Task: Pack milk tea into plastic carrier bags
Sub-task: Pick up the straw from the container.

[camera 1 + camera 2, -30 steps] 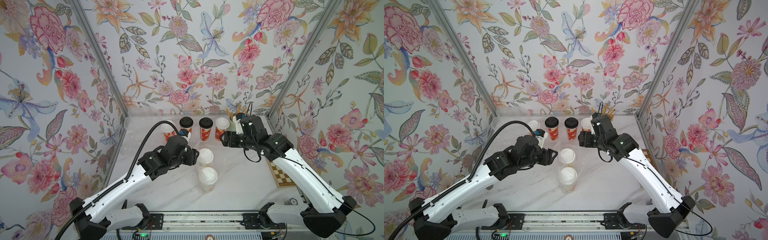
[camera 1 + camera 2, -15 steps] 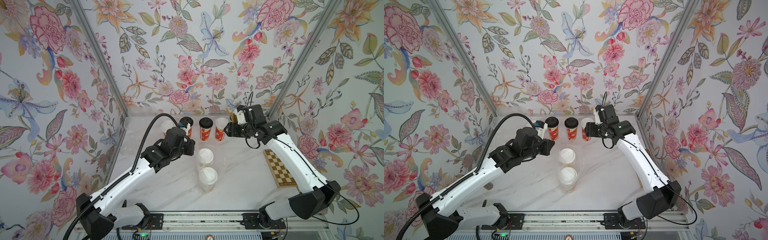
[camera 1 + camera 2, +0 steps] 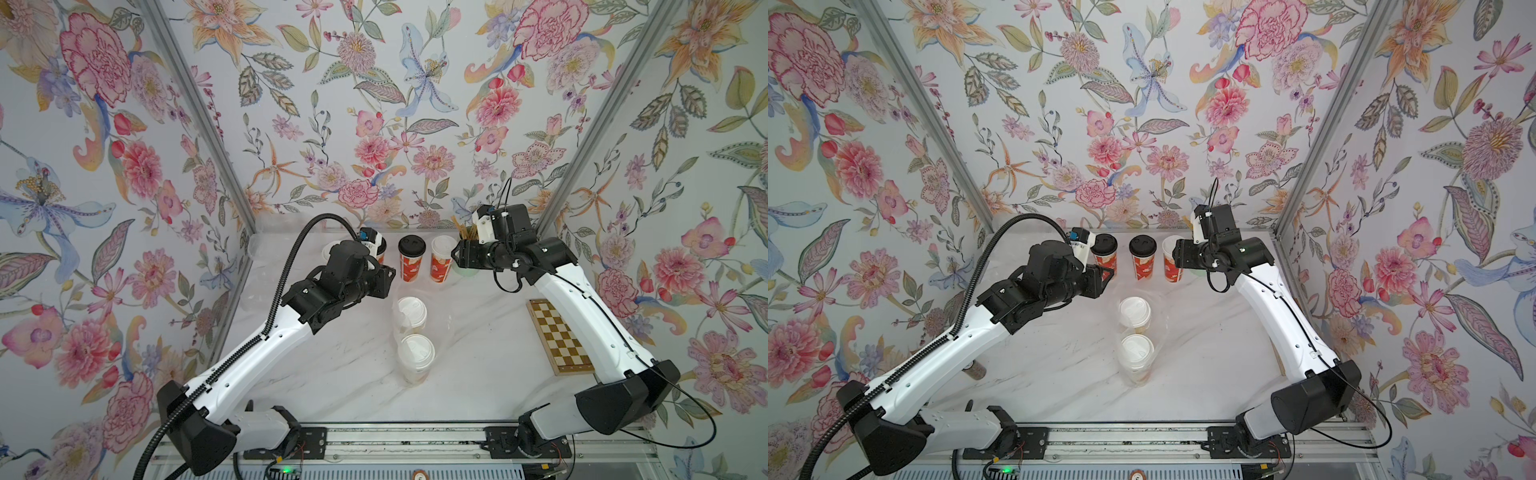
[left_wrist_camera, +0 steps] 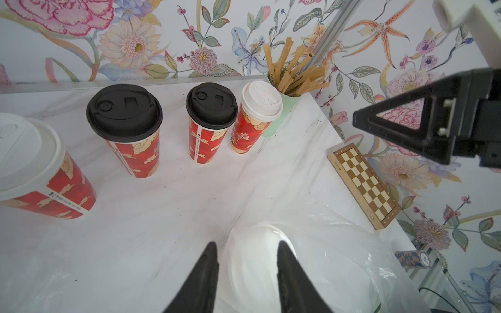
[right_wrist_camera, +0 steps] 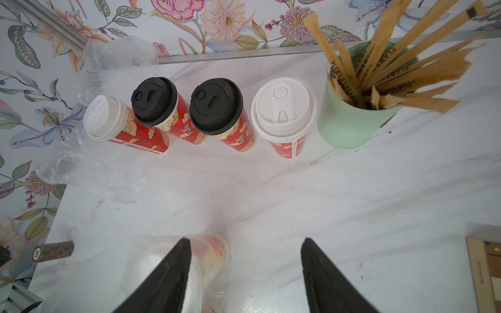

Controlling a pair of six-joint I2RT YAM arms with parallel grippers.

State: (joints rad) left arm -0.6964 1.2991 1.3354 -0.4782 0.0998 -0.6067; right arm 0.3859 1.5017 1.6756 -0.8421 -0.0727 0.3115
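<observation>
Mid-table, two clear cups point(image 3: 411, 311) sit in a bag point(image 4: 339, 238). The left gripper point(image 4: 246, 246) and right gripper point(image 5: 245, 241), both spread and empty, have drawn back, the straws likely next for the right one.

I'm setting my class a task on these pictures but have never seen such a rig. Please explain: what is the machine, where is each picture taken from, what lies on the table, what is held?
Two white robot arms stand at a white marble table. Each ends in black pincers: the left gripper and the right gripper. Both top views look down on the whole scene; each wrist view comes from a camera on one arm, looking past its pincers. At the back stand four red printed cups, black- or white-lidded, and a mint-green cup of brown straws. Mid-table, two clear white-lidded cups sit inside a transparent plastic bag. A wooden chessboard lies at the table's right edge. Both grippers are open, empty.
</observation>
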